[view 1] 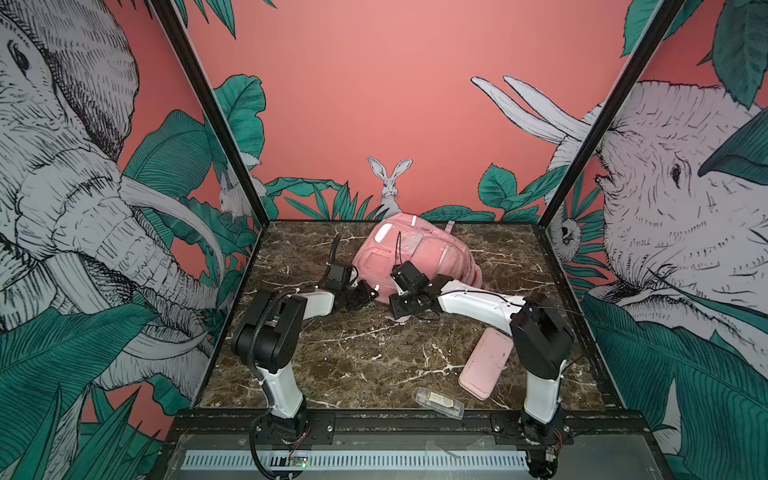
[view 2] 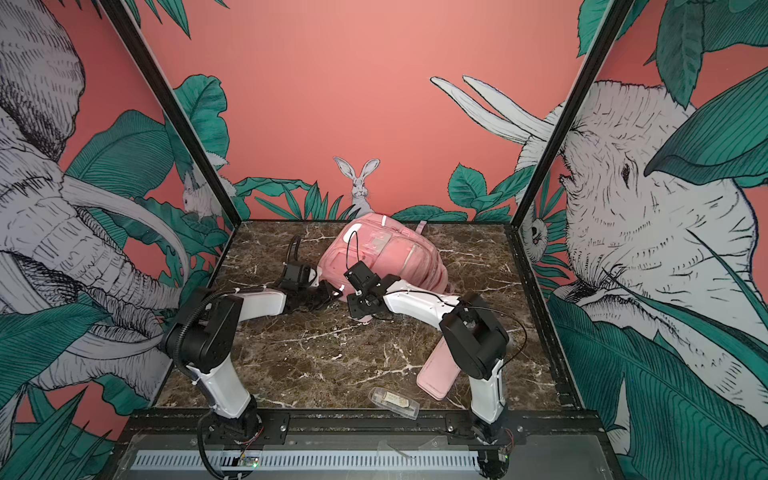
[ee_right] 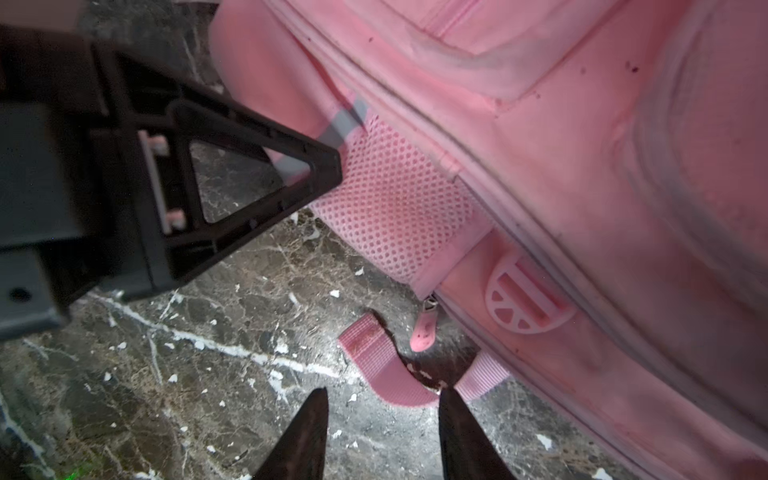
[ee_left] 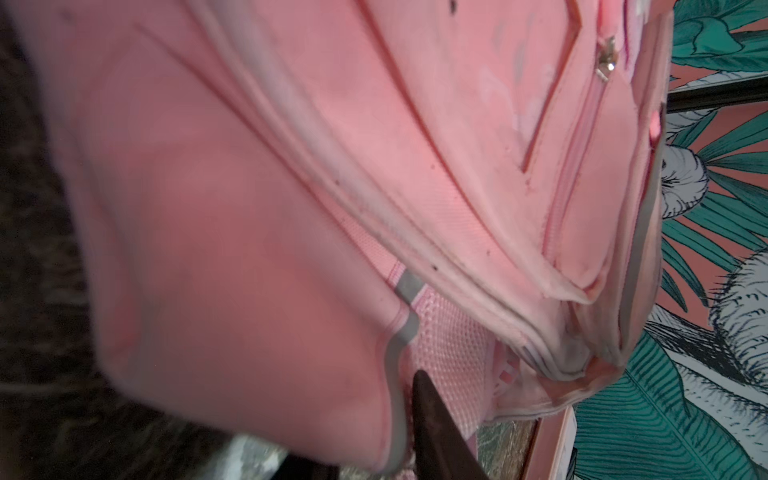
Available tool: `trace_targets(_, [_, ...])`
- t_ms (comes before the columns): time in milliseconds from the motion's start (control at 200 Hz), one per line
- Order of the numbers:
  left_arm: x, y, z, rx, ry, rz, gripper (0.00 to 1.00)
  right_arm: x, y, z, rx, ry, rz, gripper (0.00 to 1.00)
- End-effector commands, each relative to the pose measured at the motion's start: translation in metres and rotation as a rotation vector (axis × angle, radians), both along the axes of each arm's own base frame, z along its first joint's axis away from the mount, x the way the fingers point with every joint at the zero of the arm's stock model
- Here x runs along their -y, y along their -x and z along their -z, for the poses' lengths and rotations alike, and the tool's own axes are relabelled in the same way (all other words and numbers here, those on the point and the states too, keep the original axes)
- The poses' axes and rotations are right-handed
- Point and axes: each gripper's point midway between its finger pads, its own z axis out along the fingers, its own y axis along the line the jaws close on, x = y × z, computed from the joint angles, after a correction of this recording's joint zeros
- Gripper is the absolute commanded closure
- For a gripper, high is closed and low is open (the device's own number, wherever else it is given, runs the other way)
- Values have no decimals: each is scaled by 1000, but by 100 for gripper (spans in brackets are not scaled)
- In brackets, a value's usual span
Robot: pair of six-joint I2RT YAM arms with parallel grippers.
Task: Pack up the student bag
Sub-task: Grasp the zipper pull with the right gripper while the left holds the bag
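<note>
The student bag point(view 1: 419, 257) point(view 2: 386, 257), a soft pink backpack, lies at the back middle of the marble table. My left gripper point(view 1: 368, 293) is at its near left corner. In the left wrist view the bag point(ee_left: 374, 145) fills the frame. One dark finger point(ee_left: 436, 432) presses on its mesh side pocket point(ee_left: 449, 345). A fold of pink fabric hides the other finger. My right gripper point(ee_right: 382, 399) is open over bare marble, with nothing between its fingers. A loose pink strap end point(ee_right: 386, 370) and a zip pull point(ee_right: 423, 332) lie just ahead of it.
A flat pink pencil case point(view 1: 486, 361) point(view 2: 438, 372) lies at the front right, partly under the right arm. A small clear plastic box point(view 1: 438, 402) sits near the front edge. Patterned walls close the table on three sides.
</note>
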Motion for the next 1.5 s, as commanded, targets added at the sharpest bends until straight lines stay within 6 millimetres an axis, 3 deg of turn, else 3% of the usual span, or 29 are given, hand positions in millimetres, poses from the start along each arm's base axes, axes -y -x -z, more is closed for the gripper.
trace_targets(0, [3, 2, -14, 39, 17, 8, 69, 7, 0, 9, -7, 66, 25, 58])
trace_targets(360, [3, 2, -10, 31, 17, 13, 70, 2, 3, 31, -49, 82, 30, 62])
trace_targets(1010, [-1, 1, -13, 32, 10, 15, 69, 1, -14, 56, -45, 175, 58, 66])
trace_targets(1490, [-9, -4, -13, 31, 10, 4, 69, 15, 0, 65, -69, 194, 57, 89])
